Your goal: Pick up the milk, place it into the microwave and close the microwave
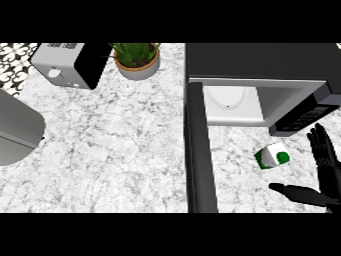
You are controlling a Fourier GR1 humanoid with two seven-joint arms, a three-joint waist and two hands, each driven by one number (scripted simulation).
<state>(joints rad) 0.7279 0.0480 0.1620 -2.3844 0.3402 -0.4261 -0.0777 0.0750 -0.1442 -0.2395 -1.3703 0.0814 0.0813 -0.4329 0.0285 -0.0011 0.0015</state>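
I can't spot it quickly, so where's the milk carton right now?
In the head view, the milk carton lies on the counter's right side, just in front of the open microwave and left of the right hand.

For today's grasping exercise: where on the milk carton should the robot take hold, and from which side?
Grip the milk carton across its flat side walls, coming from its right, where the open right hand already waits. It lies tilted on the counter, so match the tilt.
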